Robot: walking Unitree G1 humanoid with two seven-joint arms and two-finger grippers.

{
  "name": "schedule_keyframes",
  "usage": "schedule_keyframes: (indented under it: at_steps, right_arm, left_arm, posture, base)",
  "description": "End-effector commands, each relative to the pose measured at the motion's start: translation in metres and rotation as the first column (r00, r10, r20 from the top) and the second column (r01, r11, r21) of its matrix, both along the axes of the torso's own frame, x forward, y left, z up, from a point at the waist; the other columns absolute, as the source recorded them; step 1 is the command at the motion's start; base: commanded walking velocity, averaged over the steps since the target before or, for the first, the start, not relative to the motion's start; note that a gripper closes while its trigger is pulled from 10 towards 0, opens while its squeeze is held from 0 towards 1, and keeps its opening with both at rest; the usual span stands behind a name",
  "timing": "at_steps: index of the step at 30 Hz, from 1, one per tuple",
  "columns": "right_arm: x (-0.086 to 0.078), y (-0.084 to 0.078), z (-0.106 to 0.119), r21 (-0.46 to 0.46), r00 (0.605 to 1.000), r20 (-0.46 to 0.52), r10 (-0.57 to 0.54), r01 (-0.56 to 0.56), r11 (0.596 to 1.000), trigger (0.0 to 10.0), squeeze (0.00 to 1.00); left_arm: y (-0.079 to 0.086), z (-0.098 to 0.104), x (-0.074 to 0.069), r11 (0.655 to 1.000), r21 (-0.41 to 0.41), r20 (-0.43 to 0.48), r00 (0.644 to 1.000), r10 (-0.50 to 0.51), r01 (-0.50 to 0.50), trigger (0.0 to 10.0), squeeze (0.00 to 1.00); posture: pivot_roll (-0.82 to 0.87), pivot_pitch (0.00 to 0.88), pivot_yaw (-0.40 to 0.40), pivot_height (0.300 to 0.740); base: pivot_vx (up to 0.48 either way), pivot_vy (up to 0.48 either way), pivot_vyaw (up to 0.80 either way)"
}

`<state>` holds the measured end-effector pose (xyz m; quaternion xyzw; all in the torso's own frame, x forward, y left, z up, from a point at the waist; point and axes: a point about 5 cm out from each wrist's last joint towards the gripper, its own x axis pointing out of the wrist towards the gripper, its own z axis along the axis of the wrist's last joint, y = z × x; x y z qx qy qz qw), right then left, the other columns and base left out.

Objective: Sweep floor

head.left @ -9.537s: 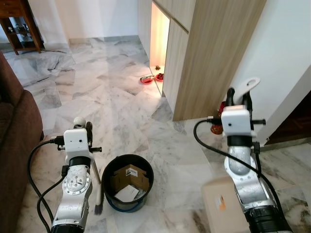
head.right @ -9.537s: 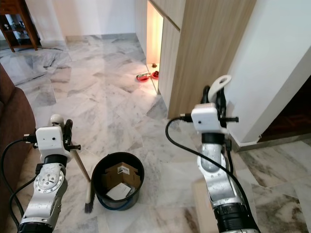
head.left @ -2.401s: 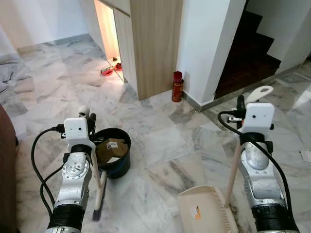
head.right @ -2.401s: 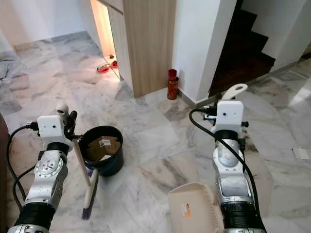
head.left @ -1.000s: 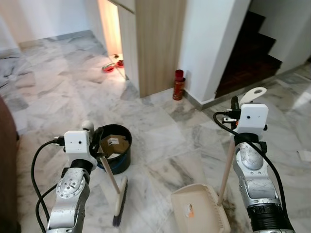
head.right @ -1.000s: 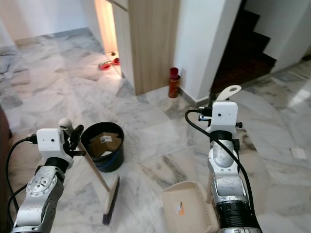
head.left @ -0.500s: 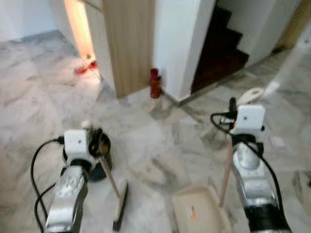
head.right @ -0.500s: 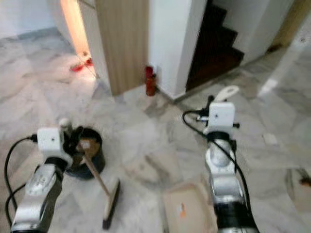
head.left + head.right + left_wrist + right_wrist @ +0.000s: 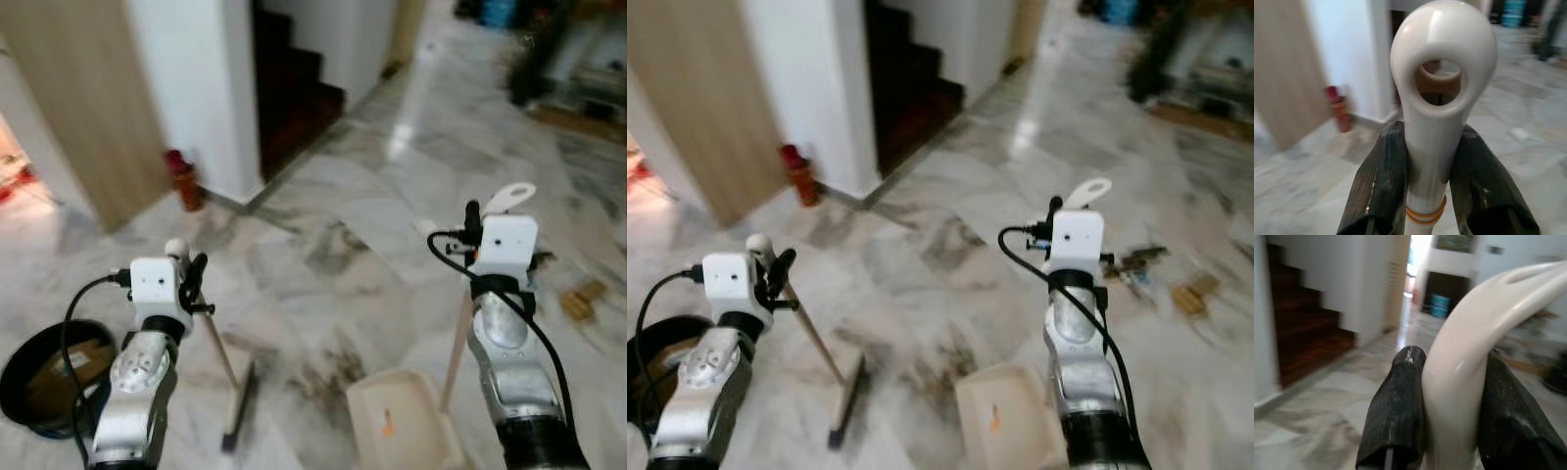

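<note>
The dustpan [image 9: 404,426] is rested on the marble floor [image 9: 333,206], its handle clamped by the right gripper [image 9: 1452,396]. Left of the dustpan, the broom [image 9: 238,397] is gripped by the left gripper [image 9: 1426,186]. Scraps [image 9: 580,299] lie beyond the dustpan's right, a black bin [image 9: 37,377] far left.

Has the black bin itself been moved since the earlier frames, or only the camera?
Cannot tell. The black bin now sits far left in the head views, but the red can and wall shifted left too, so the camera turned.
</note>
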<state>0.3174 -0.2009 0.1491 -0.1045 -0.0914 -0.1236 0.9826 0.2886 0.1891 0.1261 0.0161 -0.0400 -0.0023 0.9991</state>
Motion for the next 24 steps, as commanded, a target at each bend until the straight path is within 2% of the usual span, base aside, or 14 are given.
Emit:
schedule_keyframes:
  at_steps: [1,14,24]
  right_arm:
    - [0.003,0.006,0.014,-0.013,0.999,0.050,0.020,-0.019,1.000,10.0,0.00]
    - [0.004,0.007,0.014,-0.013,0.999,0.050,0.021,-0.021,1.000,10.0,0.00]
    - [0.003,0.017,0.013,-0.013,0.998,0.052,0.042,-0.041,0.999,10.0,0.00]
  left_arm:
    - [0.003,0.009,0.003,1.000,0.006,0.039,0.999,0.004,-0.005,10.0,0.00]
    - [0.000,0.011,0.005,1.000,-0.011,0.051,0.999,0.001,0.000,10.0,0.00]
    - [-0.006,0.011,0.005,1.000,0.004,0.057,0.998,0.005,-0.005,10.0,0.00]
  posture:
    - [-0.06,0.000,0.007,0.740]
    - [-0.06,0.000,0.006,0.740]
    - [-0.07,0.000,0.006,0.740]
  base:
    - [0.000,0.000,-0.80]
    - [0.000,0.000,-0.80]
    - [0.024,0.000,0.00]
